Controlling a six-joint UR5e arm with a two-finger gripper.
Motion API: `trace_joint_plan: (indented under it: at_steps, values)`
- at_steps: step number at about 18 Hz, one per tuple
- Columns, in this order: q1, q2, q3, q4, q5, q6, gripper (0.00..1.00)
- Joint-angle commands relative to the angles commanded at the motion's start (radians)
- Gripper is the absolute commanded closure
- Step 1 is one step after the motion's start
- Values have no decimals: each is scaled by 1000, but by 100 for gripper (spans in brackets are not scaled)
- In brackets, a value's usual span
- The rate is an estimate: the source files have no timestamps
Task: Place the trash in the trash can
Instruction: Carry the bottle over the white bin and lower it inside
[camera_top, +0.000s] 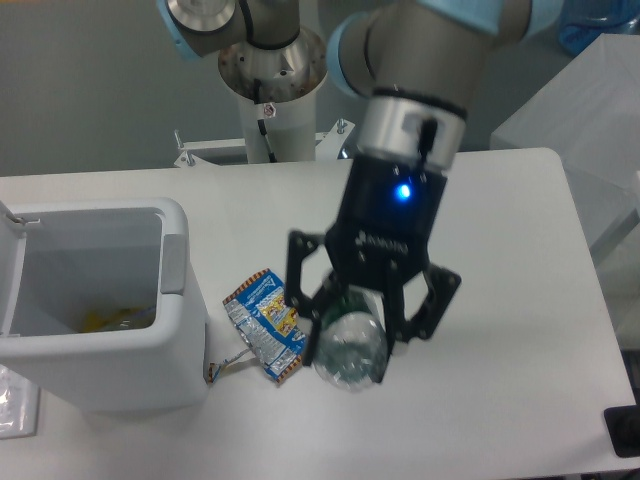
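- the black gripper (358, 322) closes its fingers on the clear, ribbed plastic bottle (351, 347).
- the crumpled blue wrapper (264, 320) lies flat just beside the fingers.

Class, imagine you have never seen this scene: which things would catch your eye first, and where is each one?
The eye lands first on the big black pincer at the centre, a blue light glowing on its body, shut on a clear plastic bottle above the white table. Just to its left lies a crumpled blue snack wrapper. At the far left stands the white trash can, its lid open.
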Motion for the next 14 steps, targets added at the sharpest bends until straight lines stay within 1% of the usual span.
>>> trace_joint_plan:
  at_steps: [1,3,5,8,10,12,14]
  values:
    - [-6,20,0,0,-12,3,39]
    - [-29,32,-2,0,-16,14,39]
    - [-87,37,-9,0,-16,23,39]
    - [-149,52,-51,0,-16,29,39]
    - [-181,52,-77,-2,-14,72,39]
    - [-231,52,-104,-2,-12,89,39]
    - [-253,54,-129,-2,-12,84,39]
